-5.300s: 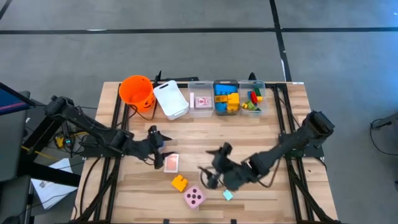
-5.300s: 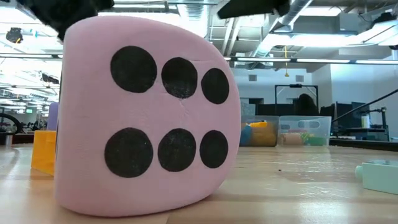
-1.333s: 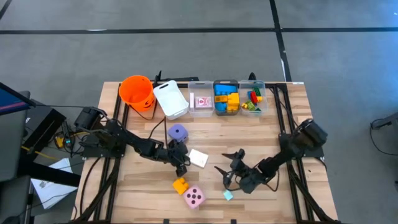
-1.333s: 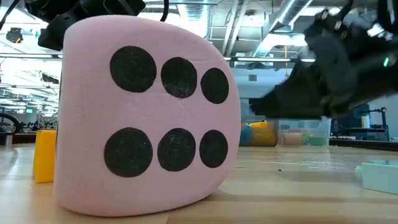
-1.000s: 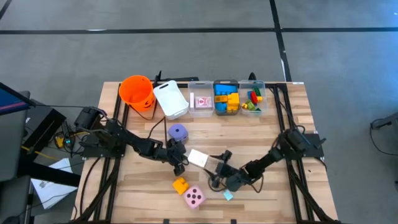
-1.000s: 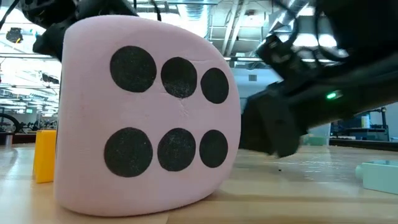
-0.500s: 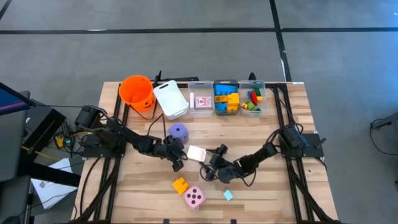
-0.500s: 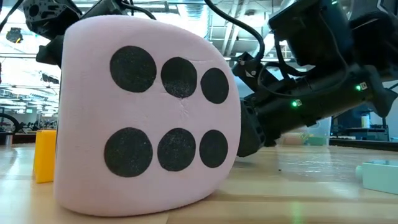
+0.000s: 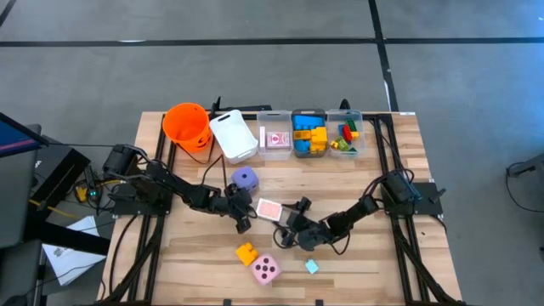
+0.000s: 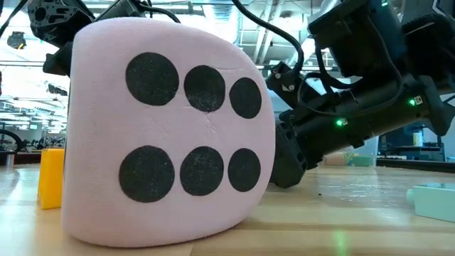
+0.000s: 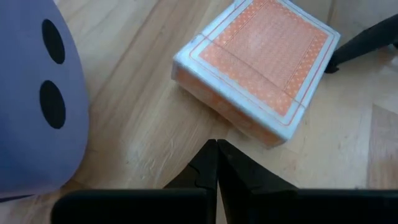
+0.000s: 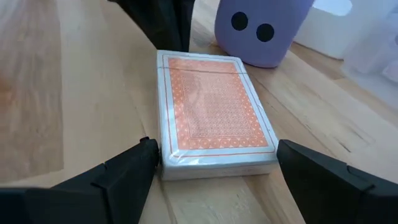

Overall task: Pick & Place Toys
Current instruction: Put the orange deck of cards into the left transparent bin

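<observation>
Binned: one card pack [image 9: 274,138], bricks [image 9: 309,137]. Loose on table: card deck [image 9: 269,209], purple die [image 9: 244,179], pink die [image 9: 265,269], yellow brick [image 9: 246,252], pale brick [image 9: 312,267]. Right gripper [image 12: 211,163] fingers were spread astride the deck, not yet clamped; left gripper [image 11: 216,163] fingers were pressed together beside it.

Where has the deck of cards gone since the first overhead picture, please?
Yes, it moved: the deck of cards now lies farther right, below the purple die instead of above the yellow brick.

Card deck [image 12: 214,121] hemmed by right gripper (left gripper [image 9: 240,223] opposite).
</observation>
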You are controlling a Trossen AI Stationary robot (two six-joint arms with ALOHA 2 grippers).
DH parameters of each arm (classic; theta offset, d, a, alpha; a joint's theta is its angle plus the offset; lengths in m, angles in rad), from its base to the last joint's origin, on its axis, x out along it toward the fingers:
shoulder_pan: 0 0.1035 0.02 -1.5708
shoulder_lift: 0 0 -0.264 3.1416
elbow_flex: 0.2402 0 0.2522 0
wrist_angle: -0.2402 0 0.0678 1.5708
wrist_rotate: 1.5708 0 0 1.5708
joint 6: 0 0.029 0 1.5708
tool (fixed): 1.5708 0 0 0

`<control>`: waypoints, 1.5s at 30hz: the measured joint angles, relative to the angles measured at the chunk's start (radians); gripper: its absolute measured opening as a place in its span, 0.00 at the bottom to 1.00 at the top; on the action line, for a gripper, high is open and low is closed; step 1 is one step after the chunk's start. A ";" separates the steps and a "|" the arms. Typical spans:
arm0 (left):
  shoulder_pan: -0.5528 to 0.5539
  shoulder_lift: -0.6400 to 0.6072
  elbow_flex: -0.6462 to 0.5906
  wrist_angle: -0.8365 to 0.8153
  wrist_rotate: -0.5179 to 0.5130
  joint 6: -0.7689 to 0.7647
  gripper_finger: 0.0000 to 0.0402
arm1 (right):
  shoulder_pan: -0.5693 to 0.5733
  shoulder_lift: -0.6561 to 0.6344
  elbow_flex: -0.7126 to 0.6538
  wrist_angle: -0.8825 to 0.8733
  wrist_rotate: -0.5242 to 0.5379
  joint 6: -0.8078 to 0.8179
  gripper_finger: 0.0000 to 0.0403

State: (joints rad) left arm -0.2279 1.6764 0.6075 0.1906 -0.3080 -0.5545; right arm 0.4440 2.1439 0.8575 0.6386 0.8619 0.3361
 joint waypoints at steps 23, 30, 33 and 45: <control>0.000 0.000 0.000 0.004 0.005 -0.002 0.00 | 0.024 0.002 0.075 -0.110 0.043 -0.054 0.81; -0.001 0.000 0.000 0.004 0.006 -0.002 0.00 | 0.019 0.002 0.073 -0.150 0.059 0.051 0.81; -0.001 0.000 0.000 0.004 0.006 -0.002 0.00 | 0.013 0.000 0.075 -0.177 0.059 0.114 0.81; -0.001 0.000 0.000 0.004 0.006 -0.003 0.00 | 0.003 -0.001 0.075 -0.205 0.061 0.199 0.81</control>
State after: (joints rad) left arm -0.2287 1.6764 0.6079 0.1949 -0.3021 -0.5571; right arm 0.4468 2.1433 0.9325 0.4341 0.9232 0.5350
